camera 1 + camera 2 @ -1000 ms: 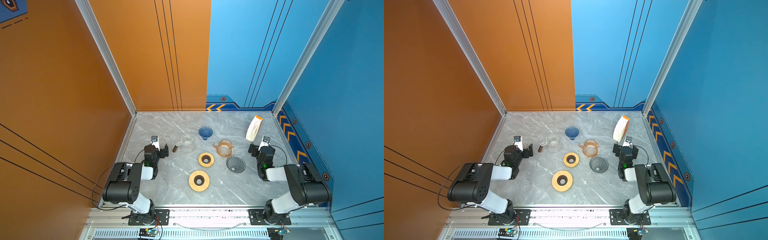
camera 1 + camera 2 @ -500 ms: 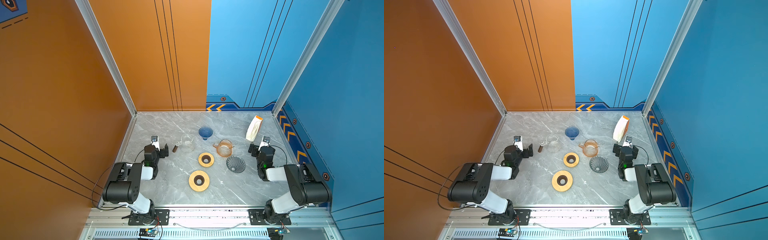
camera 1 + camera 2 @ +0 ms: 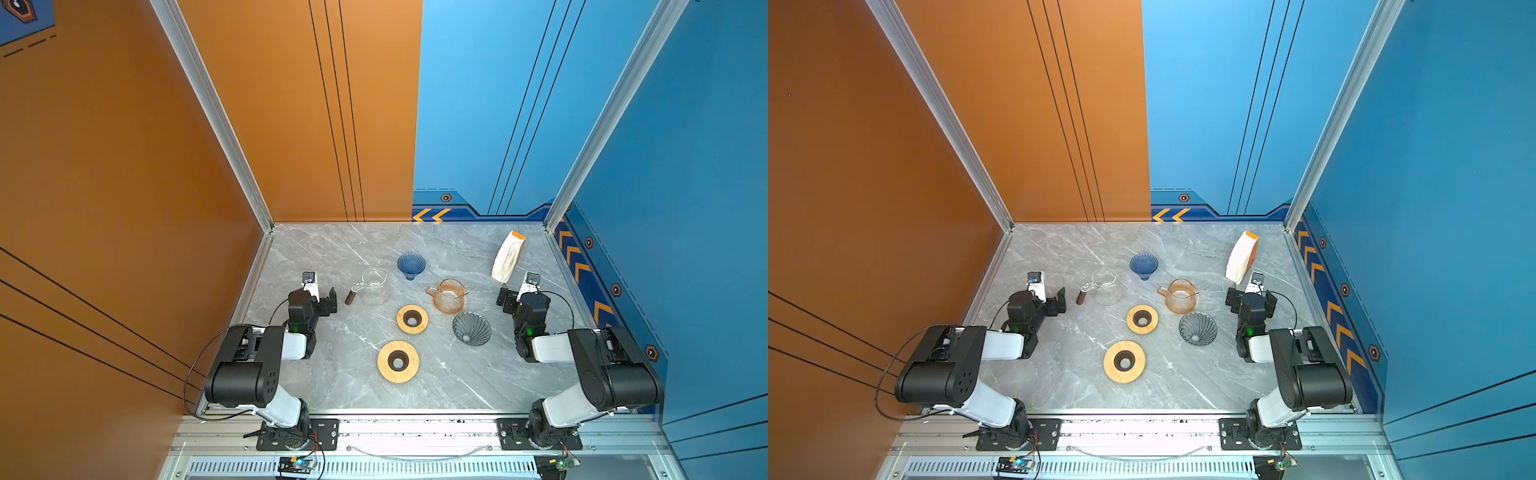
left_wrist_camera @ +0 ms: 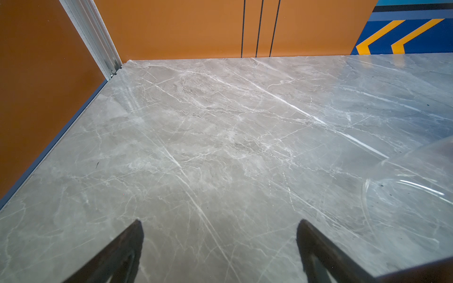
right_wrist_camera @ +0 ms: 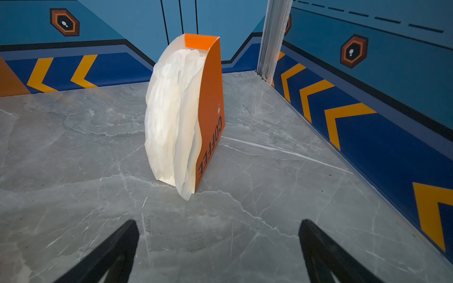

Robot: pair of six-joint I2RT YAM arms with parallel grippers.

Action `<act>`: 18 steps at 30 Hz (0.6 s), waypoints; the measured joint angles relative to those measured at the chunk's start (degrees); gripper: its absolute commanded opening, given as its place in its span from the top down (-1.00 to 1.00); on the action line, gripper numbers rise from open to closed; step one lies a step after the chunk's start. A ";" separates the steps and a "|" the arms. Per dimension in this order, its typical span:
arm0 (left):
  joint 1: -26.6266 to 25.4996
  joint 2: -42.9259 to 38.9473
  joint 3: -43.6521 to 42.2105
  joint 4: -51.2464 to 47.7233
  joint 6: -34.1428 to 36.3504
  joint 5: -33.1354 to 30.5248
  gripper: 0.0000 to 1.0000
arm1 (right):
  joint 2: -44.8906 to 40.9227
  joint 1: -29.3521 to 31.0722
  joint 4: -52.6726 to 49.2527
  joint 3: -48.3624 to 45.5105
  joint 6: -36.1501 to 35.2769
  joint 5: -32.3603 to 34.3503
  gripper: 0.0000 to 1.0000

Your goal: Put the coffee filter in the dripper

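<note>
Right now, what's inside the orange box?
A stack of white coffee filters stands inside the orange box, bulging out its open side. The box wall hides the rear ones; their number is unclear.

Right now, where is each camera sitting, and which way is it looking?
Top views: high over the near edge, looking down at the whole table; left arm and right arm show.
Left wrist: on the left arm, facing the table and the orange wall; the open left gripper shows its tips.
Right wrist: on the right arm, facing the filter box and blue walls; the open right gripper shows its tips.
Shared: the filter box shows in the right wrist and both top views.
</note>
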 measured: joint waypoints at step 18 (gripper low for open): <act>-2.40 -25.68 6.21 -23.23 1.46 1.77 -0.96 | -18.12 2.08 -17.18 4.68 -1.66 0.04 -0.99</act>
